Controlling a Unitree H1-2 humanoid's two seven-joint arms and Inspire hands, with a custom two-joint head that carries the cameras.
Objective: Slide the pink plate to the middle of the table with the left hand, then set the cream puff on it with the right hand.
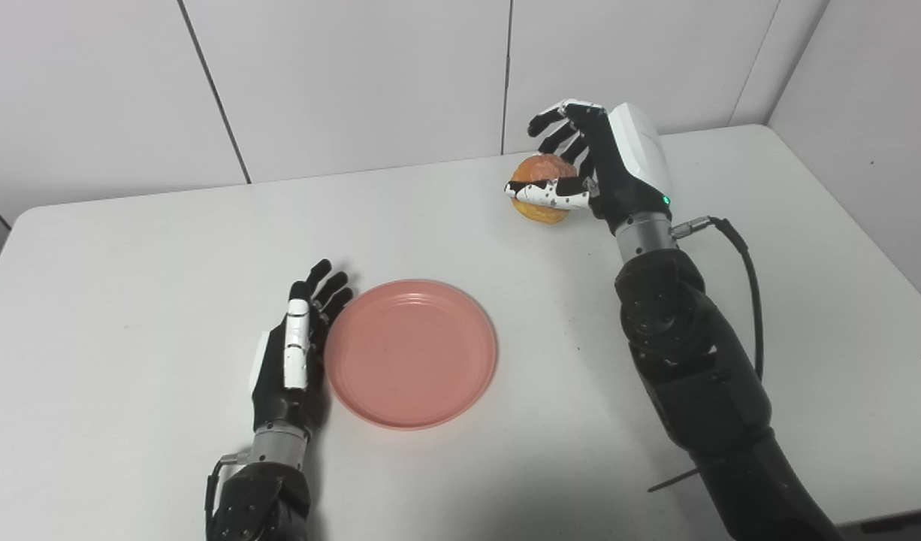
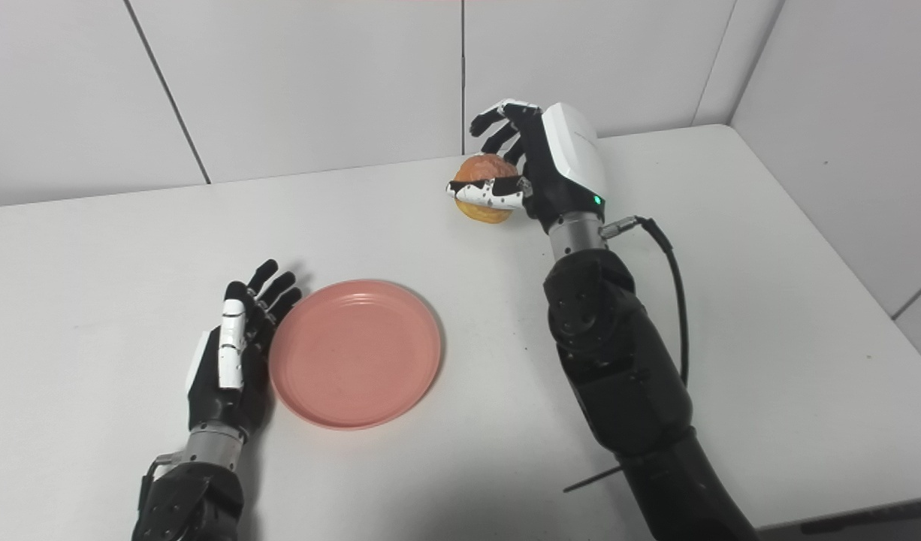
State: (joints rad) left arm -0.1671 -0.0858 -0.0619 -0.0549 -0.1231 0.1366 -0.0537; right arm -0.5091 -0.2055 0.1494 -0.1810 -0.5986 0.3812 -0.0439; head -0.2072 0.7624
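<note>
While the left eye view looks down on the white table (image 1: 130, 300), the round pink plastic plate (image 1: 411, 353) lies empty near its middle. The left hand (image 1: 291, 353) rests edge-on against the plate's left rim, fingers straight and a little apart, holding nothing. Farther back, the right hand (image 1: 588, 169) is at the round golden-brown cream puff (image 1: 539, 191); its thumb crosses the puff's front and its fingers curl over the far side, though whether they press on it cannot be told. The puff is well apart from the plate.

From the right eye view, the same layout appears: plate (image 2: 355, 353) central, left hand (image 2: 231, 357) flat-fingered at its rim, right hand (image 2: 535, 161) cupped around the puff (image 2: 484, 188) near the back wall.
</note>
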